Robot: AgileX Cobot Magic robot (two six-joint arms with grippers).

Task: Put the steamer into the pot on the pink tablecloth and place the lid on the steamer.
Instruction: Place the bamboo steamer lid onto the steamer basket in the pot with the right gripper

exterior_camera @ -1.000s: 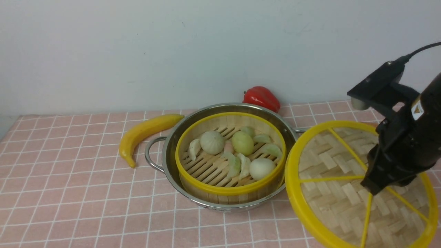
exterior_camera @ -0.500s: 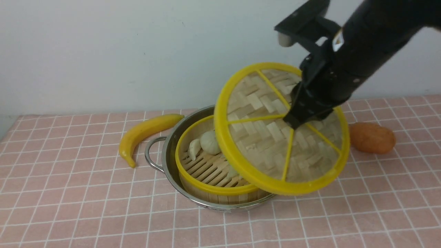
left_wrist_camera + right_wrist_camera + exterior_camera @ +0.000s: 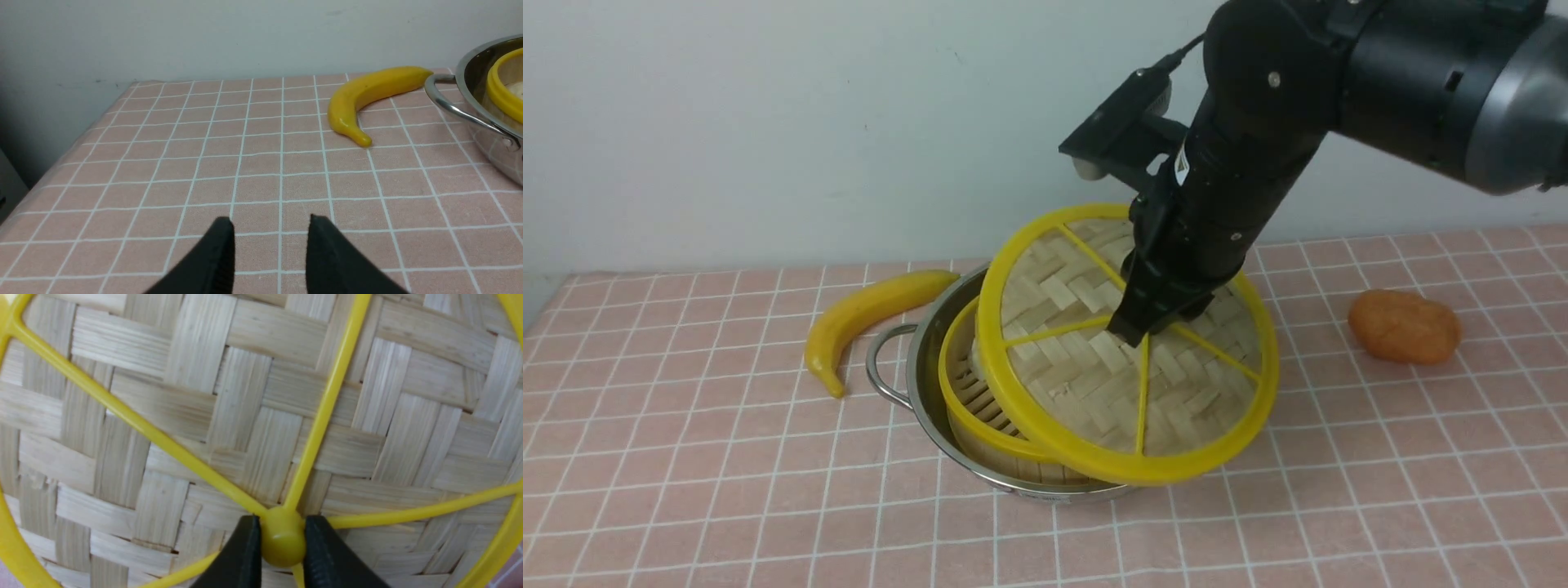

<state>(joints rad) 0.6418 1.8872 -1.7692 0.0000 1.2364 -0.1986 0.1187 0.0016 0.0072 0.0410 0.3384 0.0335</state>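
1. While the steamer (image 3: 1011, 445) sits inside the stainless-steel pot (image 3: 925, 392) on the pink tablecloth (image 3: 727, 457), the placing of the basket looks finished, and covering it is the step in hand.
2. The right gripper (image 3: 283, 538) is clamped on the round yellow knob (image 3: 283, 549) at the hub of the woven bamboo lid (image 3: 1062, 392). Its two fingers press the knob from opposite sides.
3. The lid is over the right part of the steamer and the pot, looking tilted. The left part of the slatted floor shows past its yellow rim, so the cover is off-centre. Whether the lid touches the steamer's rim, I cannot tell.
4. The next move, I judge, calls for a shift to the left until the two yellow rims line up, then levelling and a gentle lowering. The knob should be let go only once the lid bears evenly all round.
5. Letting go too soon could leave the lid slanted, or let it slip off to the right. Pushing sideways while the rims catch could drag the steamer within the pot.
6. The left gripper (image 3: 269, 222) is released, its fingers apart with nothing between them; this step seems to need only the right arm.
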